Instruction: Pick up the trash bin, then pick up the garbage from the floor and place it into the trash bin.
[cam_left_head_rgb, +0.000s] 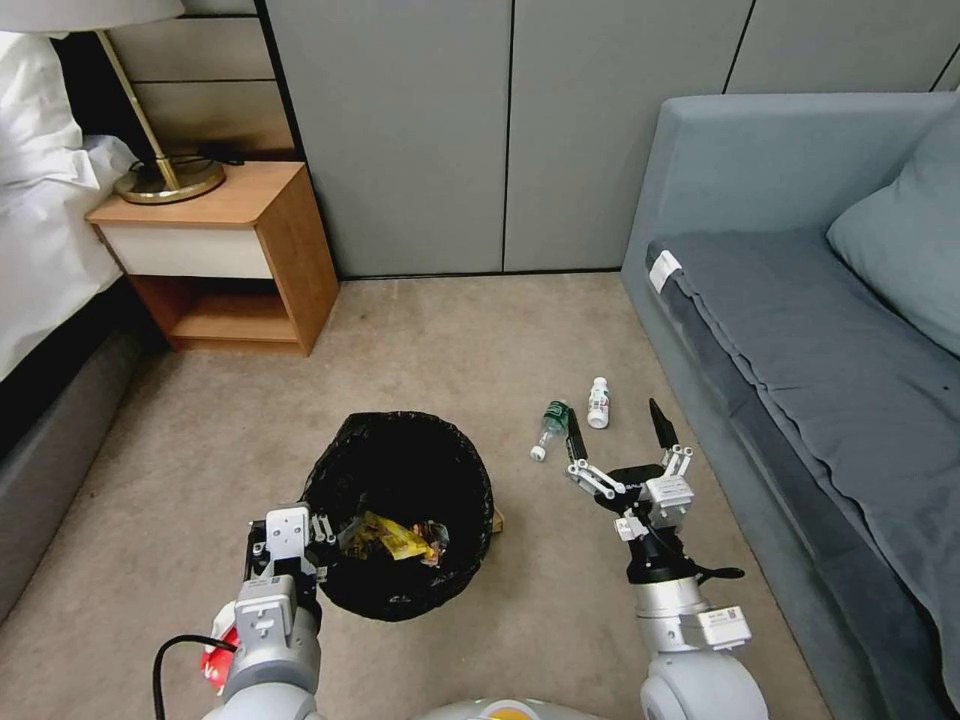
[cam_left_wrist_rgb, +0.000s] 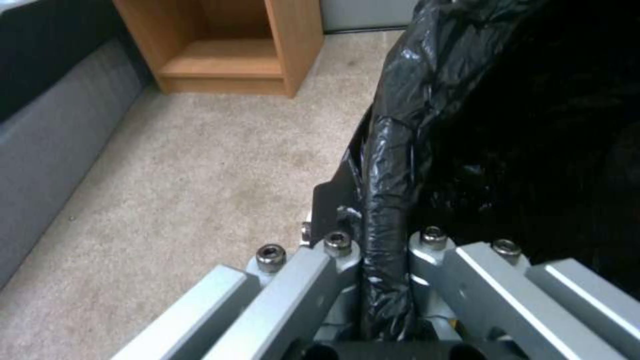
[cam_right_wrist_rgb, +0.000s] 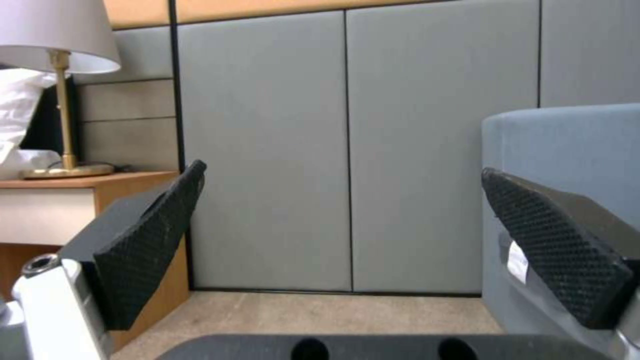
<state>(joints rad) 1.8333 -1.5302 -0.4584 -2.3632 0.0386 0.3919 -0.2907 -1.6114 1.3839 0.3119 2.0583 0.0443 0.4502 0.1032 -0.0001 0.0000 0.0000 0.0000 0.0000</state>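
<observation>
The trash bin (cam_left_head_rgb: 400, 510), lined with a crinkly black bag, hangs in front of me with my left gripper (cam_left_head_rgb: 325, 535) shut on its near left rim. In the left wrist view the bag-covered rim (cam_left_wrist_rgb: 383, 200) is pinched between the metal fingers (cam_left_wrist_rgb: 333, 250). Yellow and red wrappers (cam_left_head_rgb: 395, 540) lie inside the bin. On the carpet lie a green-labelled clear bottle (cam_left_head_rgb: 551, 428) and a small white bottle (cam_left_head_rgb: 598, 402). My right gripper (cam_left_head_rgb: 618, 430) hovers open just near of the two bottles, its black pads (cam_right_wrist_rgb: 153, 235) spread wide with nothing between them.
A grey sofa (cam_left_head_rgb: 800, 330) runs along the right. A wooden nightstand (cam_left_head_rgb: 225, 260) with a brass lamp (cam_left_head_rgb: 165, 180) stands at the back left beside a bed (cam_left_head_rgb: 40, 230). Grey wall panels (cam_left_head_rgb: 500, 130) close the far side. A red-white packet (cam_left_head_rgb: 215, 650) shows by my left arm.
</observation>
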